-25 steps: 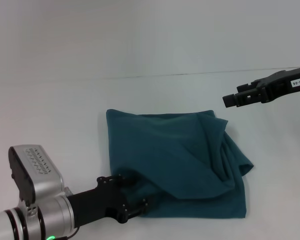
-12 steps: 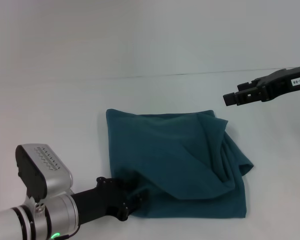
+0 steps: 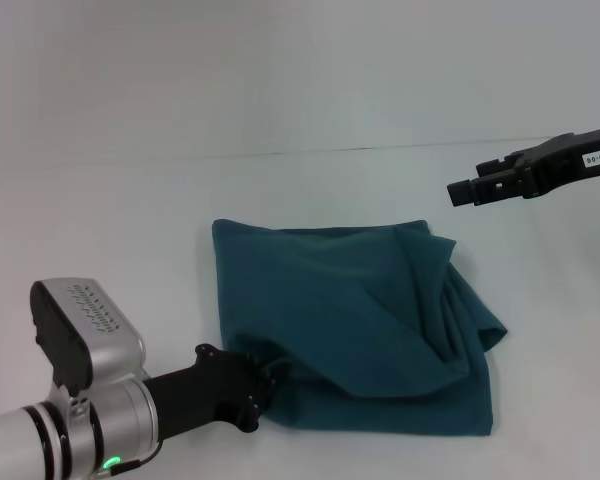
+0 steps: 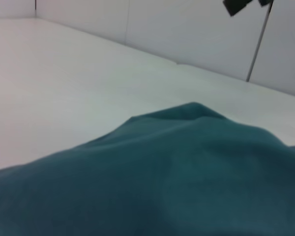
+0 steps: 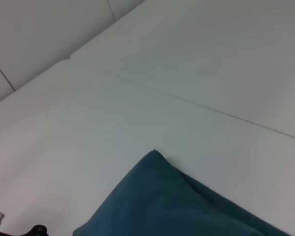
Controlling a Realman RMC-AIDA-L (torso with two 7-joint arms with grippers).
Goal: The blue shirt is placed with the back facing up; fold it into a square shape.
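Over the last second the left arm has hardly moved, and its left pincer, now closing, still sits right at the near-left corner of the blue shirt; the right arm has barely shifted. The shirt lies on the white desk as a rough, already folded packet, plain side showing, with a loose diagonal flap running from the middle toward four o'clock and a bunched ridge along its right edge. The left pincer's tips are hidden by its own dark body and the cloth, but they are almost together — the left wrist view shows only a swell of teal fabric close to the lens. The right pincer hangs in the air at about two o'clock from the shirt, well apart from it; its tips are wide apart. The packet is probably near its final shape, and the step in hand seems to be gripping that near-left corner. To do it well, the left arm should back away low and straight so the corner is not dragged out of line, and the ridge on the right side still wants flattening — otherwise the outline will stay lopsided rather than square.
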